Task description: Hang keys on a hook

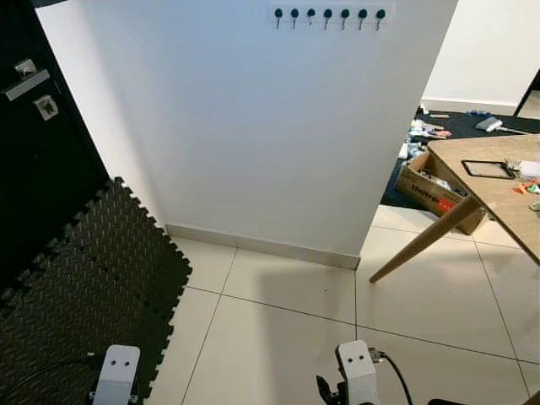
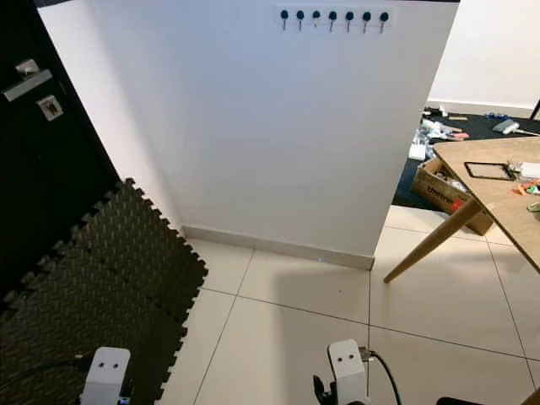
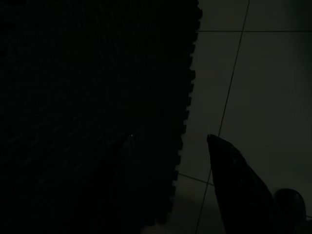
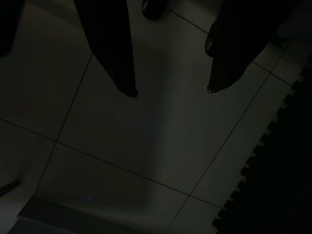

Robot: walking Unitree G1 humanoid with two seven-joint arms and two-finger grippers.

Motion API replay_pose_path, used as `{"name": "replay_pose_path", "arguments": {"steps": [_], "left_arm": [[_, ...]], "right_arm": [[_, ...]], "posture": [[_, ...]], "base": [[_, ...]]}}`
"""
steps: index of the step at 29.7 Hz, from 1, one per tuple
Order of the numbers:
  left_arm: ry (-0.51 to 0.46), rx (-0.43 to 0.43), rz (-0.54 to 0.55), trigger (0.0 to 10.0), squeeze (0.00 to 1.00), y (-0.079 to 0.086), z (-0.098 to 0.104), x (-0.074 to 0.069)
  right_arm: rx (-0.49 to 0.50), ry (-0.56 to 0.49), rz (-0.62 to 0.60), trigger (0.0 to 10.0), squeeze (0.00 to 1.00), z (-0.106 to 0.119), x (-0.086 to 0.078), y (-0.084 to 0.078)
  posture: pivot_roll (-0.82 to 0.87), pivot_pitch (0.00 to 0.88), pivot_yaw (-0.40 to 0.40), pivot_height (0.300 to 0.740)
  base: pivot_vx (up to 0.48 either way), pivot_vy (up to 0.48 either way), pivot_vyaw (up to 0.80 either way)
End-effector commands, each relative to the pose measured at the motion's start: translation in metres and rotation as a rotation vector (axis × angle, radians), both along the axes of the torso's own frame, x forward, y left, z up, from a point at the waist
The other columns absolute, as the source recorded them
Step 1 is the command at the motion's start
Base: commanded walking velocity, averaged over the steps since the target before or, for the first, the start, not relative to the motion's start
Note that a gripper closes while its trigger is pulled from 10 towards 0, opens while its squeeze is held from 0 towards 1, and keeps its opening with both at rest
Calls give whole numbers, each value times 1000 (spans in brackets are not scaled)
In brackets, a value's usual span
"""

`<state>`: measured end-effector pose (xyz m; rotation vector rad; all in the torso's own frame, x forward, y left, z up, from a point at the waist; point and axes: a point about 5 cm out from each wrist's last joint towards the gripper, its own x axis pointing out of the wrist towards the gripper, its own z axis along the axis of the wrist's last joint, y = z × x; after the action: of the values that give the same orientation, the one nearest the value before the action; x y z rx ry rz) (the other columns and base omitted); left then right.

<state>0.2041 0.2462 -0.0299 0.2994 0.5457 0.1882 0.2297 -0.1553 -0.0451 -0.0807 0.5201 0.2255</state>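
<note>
Head views: white wall (image 1: 253, 126) ahead w/ hook rail (image 1: 328, 13) high up, a row of dark round knobs, nothing on them. Black door (image 1: 34, 152) on my left, metal handle (image 1: 25, 80). Dark studded foam mat (image 1: 84, 270), jigsaw edge, over glossy pale floor tiles (image 1: 287, 329). Wooden surface (image 1: 498, 186) w/ splayed leg on my right, small clutter on top; cardboard box (image 1: 434, 192) beyond it. Both wrists low at frame bottom, arms hanging. Can't find the keys anywhere; could be in that clutter, too small to tell.

Left wrist view: v. dark. Left gripper (image 3: 165, 141) over the mat edge, one black finger clear, the other barely readable against the mat. Can't tell its opening.

Right wrist view: right gripper (image 4: 170, 90) over bare tile, fingers (image 4: 122, 58) spread wide, holding nothing.

Risks, my read: no keys located, so a walk to the rail now wastes the trip. Rail sits high; reach may run short. Knobs small and smooth, ring could slip. Mat edge may catch a foot.
</note>
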Motion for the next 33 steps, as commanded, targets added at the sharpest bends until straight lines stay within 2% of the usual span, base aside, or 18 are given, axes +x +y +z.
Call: {"name": "replay_pose_path", "arguments": {"steps": [1,8,33], "left_arm": [[22,7,-1,10000,0,0,-4,-5],[22,8,-2,10000,0,0,-3,-5],[26,9,-2,10000,0,2,-4,-7]], "right_arm": [[4,33,-3,10000,0,-5,-6,0],[4,32,-5,10000,0,-4,-5,-1],[10,43,-10,10000,0,-6,-6,0]], "posture": [[206,100,32,740],[206,100,32,740],[210,105,36,740]], "base": [[0,0,0],[0,0,-536],[0,0,-781]]}}
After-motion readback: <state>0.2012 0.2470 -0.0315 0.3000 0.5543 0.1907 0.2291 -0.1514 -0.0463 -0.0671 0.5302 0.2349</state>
